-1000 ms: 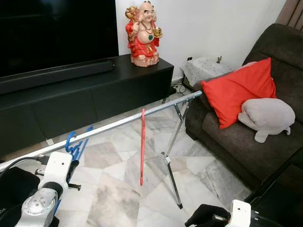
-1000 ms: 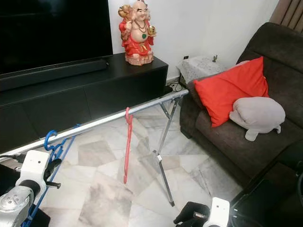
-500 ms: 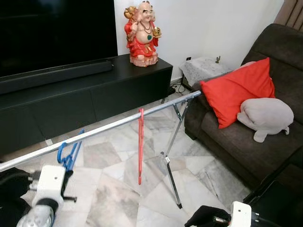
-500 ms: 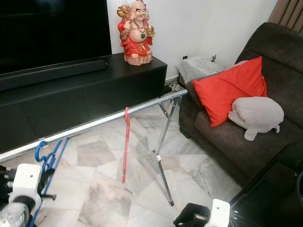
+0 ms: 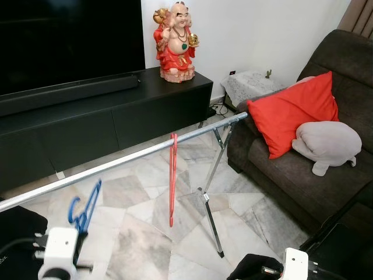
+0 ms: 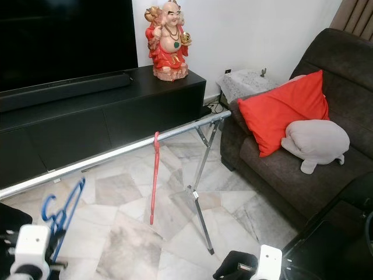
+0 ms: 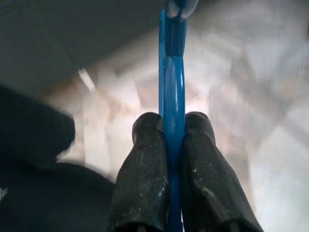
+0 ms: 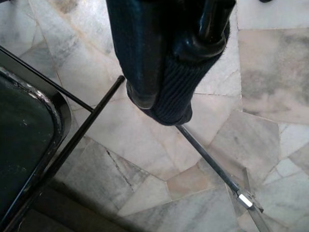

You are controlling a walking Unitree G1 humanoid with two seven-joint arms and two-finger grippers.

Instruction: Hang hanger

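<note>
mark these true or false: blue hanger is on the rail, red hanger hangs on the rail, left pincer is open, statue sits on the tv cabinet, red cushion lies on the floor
1. The blue hanger hangs on the rail. False: it is below the rail, off it.
2. The red hanger hangs on the rail. True.
3. The left pincer is open. False: its fingers are shut on the blue hanger.
4. The statue sits on the black TV cabinet. True.
5. The red cushion lies on the floor. False: it leans on the sofa.

Silver rail [image 5: 134,156] on folding legs, red hanger [image 5: 172,181] on it.
</note>
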